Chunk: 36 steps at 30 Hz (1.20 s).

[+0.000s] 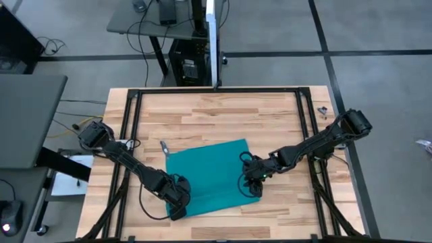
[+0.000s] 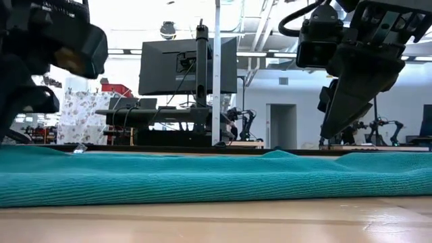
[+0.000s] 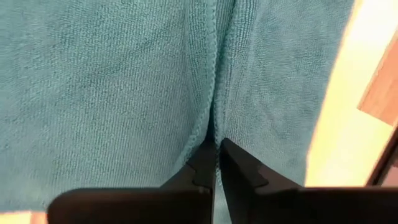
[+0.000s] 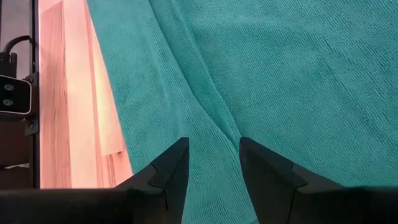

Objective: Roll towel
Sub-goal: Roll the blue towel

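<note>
With the towel (image 1: 210,177) flat on the surface (image 1: 270,111), the left gripper (image 3: 216,163) pinches its near-left edge and the right gripper (image 4: 213,163) straddles a fold, fingers spread; next, the right must pinch before rolling starts.

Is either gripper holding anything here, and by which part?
The left gripper is shut on the towel, pinching its hemmed edge. The right gripper is open over the towel, holding nothing.
</note>
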Available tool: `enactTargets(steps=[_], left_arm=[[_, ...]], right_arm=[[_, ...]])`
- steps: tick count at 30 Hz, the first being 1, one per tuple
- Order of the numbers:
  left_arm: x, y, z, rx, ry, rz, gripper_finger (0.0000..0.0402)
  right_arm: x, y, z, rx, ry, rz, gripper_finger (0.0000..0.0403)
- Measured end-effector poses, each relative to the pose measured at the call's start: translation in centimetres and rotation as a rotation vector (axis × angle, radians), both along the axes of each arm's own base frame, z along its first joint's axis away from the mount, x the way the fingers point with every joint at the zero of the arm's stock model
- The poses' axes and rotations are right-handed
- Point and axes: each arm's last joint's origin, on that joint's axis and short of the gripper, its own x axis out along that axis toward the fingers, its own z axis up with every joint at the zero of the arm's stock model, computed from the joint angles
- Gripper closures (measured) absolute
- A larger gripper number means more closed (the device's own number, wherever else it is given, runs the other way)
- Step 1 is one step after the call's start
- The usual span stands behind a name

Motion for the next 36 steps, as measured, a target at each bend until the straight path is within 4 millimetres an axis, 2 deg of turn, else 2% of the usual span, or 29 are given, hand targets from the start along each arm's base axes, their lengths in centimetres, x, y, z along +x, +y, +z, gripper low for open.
enactTargets(steps=[5,10,20,23,27,31,36], left_arm=[[-0.2,0.5,2.0,0.032,-0.008,-0.01,0.0401],[-0.8,1.1,1.8,0.143,0.023,0.027,0.0401],[-0.8,1.1,1.2,0.135,0.009,0.026,0.0398],[-0.8,1.0,0.9,0.089,0.012,0.011,0.0379],[-0.7,0.8,0.9,0.041,0.008,-0.027,0.033],[-0.3,0.6,1.6,-0.012,0.027,-0.03,0.0295],[0.3,-0.7,3.1,-0.066,-0.046,-0.065,0.0287]], right_arm=[[-0.1,0.0,0.0,-0.003,0.007,0.0,0.0269],[-0.2,-0.1,-0.2,-0.008,0.026,-0.001,0.0269],[-0.3,0.1,-0.2,-0.005,0.035,-0.003,0.0269],[-0.4,0.0,-0.3,-0.009,0.044,-0.003,0.0269],[-0.9,0.0,-0.6,-0.027,0.101,0.007,0.0269],[-1.1,1.6,-0.3,-0.018,0.049,0.085,0.0269],[-1.8,4.4,0.2,-0.049,-0.051,0.176,0.0271]])
